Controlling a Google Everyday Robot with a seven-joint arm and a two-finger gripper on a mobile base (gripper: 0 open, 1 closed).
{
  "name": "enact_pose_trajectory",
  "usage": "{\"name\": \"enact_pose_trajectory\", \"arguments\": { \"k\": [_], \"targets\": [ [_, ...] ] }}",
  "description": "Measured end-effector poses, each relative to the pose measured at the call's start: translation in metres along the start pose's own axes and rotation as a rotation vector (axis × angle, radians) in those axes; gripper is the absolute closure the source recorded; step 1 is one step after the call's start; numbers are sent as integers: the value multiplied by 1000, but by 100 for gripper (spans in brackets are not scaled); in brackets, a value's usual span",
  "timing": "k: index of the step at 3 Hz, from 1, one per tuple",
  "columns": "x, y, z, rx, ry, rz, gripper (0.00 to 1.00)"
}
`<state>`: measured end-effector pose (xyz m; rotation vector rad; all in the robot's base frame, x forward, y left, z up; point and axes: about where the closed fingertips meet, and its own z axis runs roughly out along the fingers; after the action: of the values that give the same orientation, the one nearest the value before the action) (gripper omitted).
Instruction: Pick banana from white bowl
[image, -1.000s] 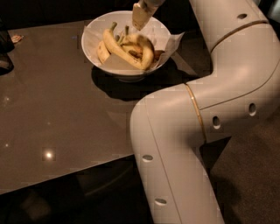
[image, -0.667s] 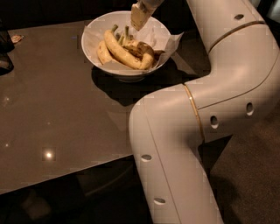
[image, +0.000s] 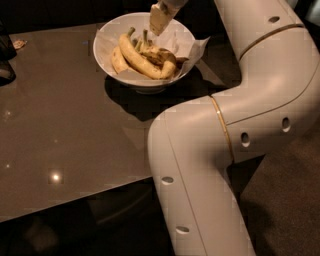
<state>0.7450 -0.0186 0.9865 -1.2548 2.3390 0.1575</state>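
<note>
Your dark glossy table (image: 65, 125) carries the white bowl (image: 106, 42), with the white arm (image: 210, 150) bulking in front. The gripper (image: 159, 19) hangs over the bowl's far rim, unmoved since a moment ago; you cannot tell whether it is open or closed. Just below it lies the speckled banana (image: 161, 56), beside longer yellow bananas (image: 135, 56).

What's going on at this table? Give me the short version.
A white robot arm reaches over the dark table to the white bowl, which holds several bananas on crinkled paper. The gripper hangs just above the far side of the bowl, over the fruit. The speckled banana lies in the bowl beside a longer yellow banana, not yet picked up.
</note>
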Motion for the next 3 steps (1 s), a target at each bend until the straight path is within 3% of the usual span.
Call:
{"name": "enact_pose_trajectory", "arguments": {
  "k": [1,2,3],
  "targets": [
    [0,0,0,0,0,0,12],
    [0,0,0,0,0,0,0],
    [0,0,0,0,0,0,0]
  ]
}}
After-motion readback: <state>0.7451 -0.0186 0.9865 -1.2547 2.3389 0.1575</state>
